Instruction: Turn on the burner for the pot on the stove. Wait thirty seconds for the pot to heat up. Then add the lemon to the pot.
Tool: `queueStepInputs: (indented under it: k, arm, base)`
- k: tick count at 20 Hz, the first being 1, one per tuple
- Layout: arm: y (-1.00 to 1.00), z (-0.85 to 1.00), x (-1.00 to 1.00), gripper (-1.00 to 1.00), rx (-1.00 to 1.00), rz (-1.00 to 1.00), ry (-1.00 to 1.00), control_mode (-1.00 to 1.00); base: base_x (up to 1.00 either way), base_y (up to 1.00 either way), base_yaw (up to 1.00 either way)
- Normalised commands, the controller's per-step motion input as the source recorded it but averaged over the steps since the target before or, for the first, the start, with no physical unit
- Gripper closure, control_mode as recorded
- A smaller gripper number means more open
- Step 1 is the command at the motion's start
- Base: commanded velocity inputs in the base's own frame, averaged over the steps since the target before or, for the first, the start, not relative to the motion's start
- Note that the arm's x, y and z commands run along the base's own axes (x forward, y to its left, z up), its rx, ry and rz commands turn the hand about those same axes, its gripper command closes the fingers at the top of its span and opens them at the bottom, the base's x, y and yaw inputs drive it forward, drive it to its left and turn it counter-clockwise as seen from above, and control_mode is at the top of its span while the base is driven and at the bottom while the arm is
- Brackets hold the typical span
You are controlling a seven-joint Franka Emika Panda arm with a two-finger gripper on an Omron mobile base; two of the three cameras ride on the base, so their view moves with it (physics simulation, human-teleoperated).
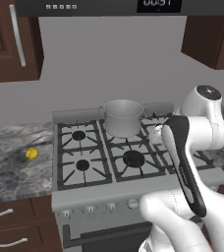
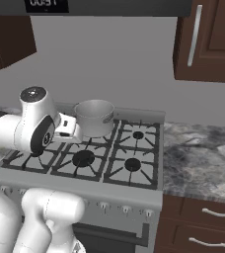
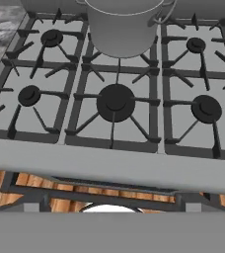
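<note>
Whether the jaws stood open or closed could not be told: the white arm (image 1: pixel 182 162) hid them in the left base view. In the right base view the end of the arm was a pale block just left of the pot (image 2: pixel 94 117), too small to read. The hand view looked down over the near edge of the stove (image 3: pixel 109 165) at its six burners.

The pot (image 1: pixel 123 118) stood upright on the far middle grate, and its body covered the burner beneath it, so no flame could be made out there. Directly in front of it, on the near middle grate, lay the wide-capped burner (image 3: pixel 115 101), bare. The four smaller burners to the left and right were bare as well. A row of knobs (image 1: pixel 89 210) ran along the stove's front panel, above the oven door handle (image 1: pixel 104 234).

The lemon (image 1: pixel 31 153) lay on the grey marbled worktop (image 1: pixel 8 177) to the left of the stove, well apart from the pot and apart from the stove's edge. Dark wooden drawers (image 1: pixel 11 226) sat below that worktop, and dark wall cabinets (image 1: pixel 11 44) hung above it.
</note>
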Motion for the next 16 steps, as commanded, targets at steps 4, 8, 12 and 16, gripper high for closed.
queueStepInputs:
  k: [4,8,12,16]
  arm:
    - [0.00,0.00,0.00,-1.00,0.00,0.00,-0.01,-1.00]
    - [0.00,0.00,0.00,-1.00,0.00,0.00,-0.01,-1.00]
    - [0.00,0.00,0.00,-1.00,0.00,0.00,-0.11,-1.00]
    - [0.00,0.00,0.00,-1.00,0.00,0.00,-0.14,-1.00]
  base:
    - [0.00,0.00,0.00]
    - [0.00,0.00,0.00]
    - [0.00,0.00,0.00]
    - [0.00,0.00,0.00]
